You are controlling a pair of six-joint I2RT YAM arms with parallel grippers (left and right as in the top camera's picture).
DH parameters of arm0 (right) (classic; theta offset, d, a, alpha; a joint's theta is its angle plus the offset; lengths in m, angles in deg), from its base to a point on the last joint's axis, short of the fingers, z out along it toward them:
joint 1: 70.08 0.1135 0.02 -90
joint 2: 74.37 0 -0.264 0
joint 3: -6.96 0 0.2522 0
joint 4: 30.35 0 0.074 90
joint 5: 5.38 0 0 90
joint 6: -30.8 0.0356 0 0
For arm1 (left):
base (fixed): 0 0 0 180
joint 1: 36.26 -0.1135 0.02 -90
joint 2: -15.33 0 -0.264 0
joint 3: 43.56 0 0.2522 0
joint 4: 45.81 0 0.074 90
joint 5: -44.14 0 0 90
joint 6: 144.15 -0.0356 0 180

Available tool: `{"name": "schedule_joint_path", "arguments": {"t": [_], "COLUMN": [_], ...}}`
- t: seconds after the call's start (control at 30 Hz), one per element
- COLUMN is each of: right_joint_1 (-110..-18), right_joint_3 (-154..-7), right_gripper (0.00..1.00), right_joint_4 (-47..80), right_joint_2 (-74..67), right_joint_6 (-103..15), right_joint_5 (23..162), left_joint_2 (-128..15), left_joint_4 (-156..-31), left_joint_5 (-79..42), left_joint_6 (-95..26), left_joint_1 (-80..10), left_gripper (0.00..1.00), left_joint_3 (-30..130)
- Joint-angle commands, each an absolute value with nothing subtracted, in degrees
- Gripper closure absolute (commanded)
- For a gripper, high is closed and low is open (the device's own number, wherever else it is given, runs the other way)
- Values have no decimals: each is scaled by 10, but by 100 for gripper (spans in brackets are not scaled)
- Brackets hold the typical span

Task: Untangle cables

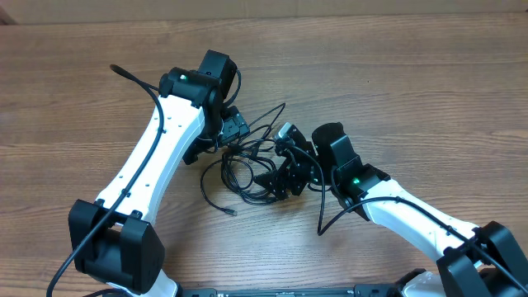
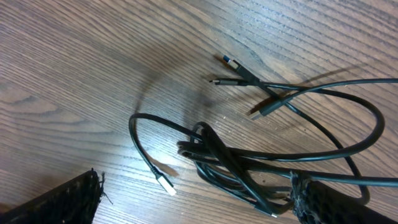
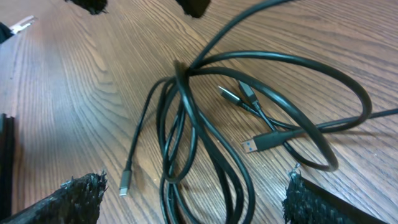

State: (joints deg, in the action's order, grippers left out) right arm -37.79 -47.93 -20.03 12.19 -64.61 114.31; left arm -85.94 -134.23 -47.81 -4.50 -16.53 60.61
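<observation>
cables (image 1: 247,169) lay knotted on the table (image 1: 74,91). i had left gripper (image 2: 193,198) and right gripper (image 3: 199,199) both wide open, holding nothing, each held above the bundle, likely so each could grab its own strand.

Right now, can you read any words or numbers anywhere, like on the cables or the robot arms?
None: no word, number or brand can be read in any view.
The cables are plain black; any marks on the plugs are too small to read.
The robot arms show only small green lights, no letters.
</observation>
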Motion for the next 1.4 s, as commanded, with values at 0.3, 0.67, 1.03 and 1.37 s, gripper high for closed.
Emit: {"name": "schedule_joint_path", "arguments": {"t": [0.3,0.67,1.03,1.37], "right_joint_1": [-375,-376,-375,-375], "right_joint_3": [-480,-480,-480,-480], "right_gripper": [9,13,39,94], "right_joint_4": [-228,-239,-243,-252], "right_joint_2": [158,189,210,209], "right_joint_6": [-651,-650,-651,-650], "right_joint_5": [1132,1134,1149,1255], "left_joint_2": [-851,-851,-851,-851], "left_joint_4": [-1341,-1338,-1331,-1330], "left_joint_5": [-470,-448,-439,-439], "left_joint_6": [-31,-31,-31,-31], "left_joint_1": [-168,-167,-167,-167], "left_gripper": [1,0,0,0], "left_joint_3": [611,611,611,611]}}
